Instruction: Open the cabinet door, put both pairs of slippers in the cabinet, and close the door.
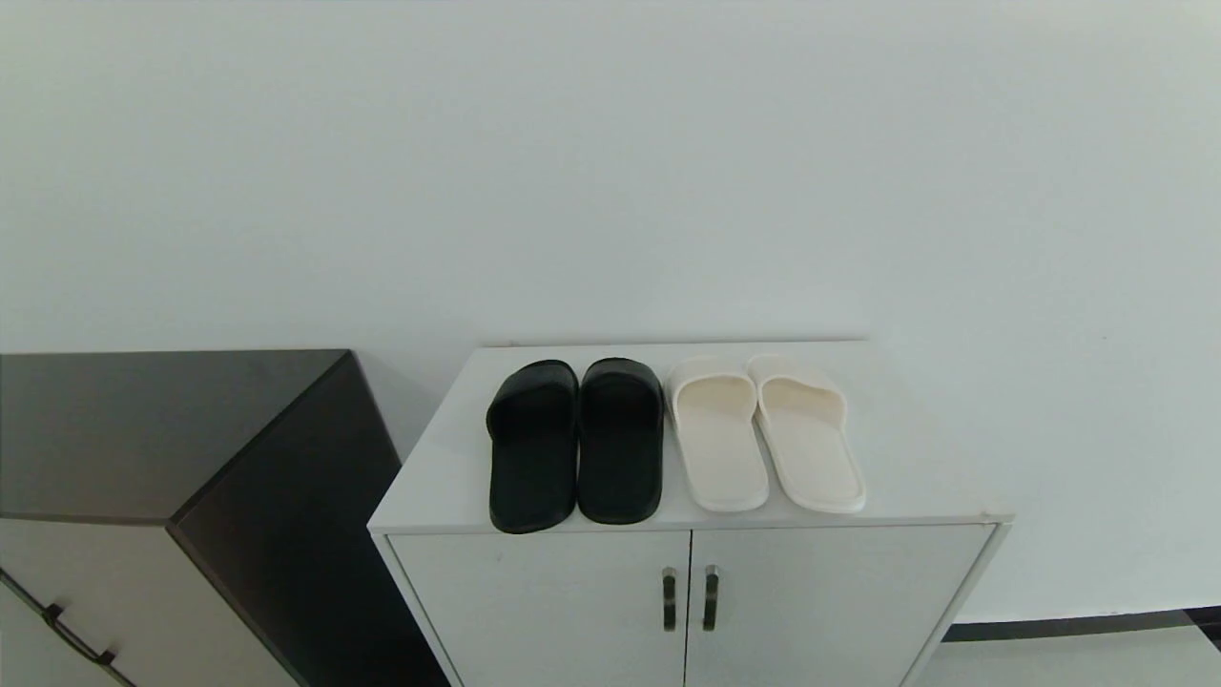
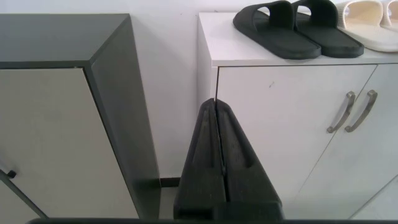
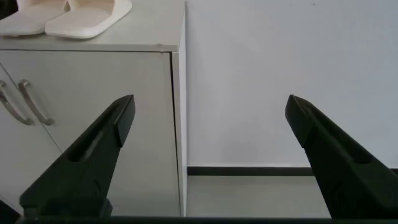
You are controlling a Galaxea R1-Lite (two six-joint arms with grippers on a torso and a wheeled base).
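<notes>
The left pincer (image 2: pixel 216 107) is held pressed together with nothing in it, lower than the top of the cabinet (image 2: pixel 280 118) and apart from it. The right pincer (image 3: pixel 210 107) is held spread wide, nothing between its fingers, apart from the cabinet's right edge. Both doors (image 1: pixel 534 611) are shut, and the two handles (image 1: pixel 670 598) are set side by side at the middle seam. On the cabinet top two pairs are laid toes to the wall (image 1: pixel 610 172) — the black pair (image 1: pixel 620 458) on the left, the white pair (image 1: pixel 725 448) just beside it on the right. A dark cabinet (image 1: pixel 286 534) is placed to the left.
</notes>
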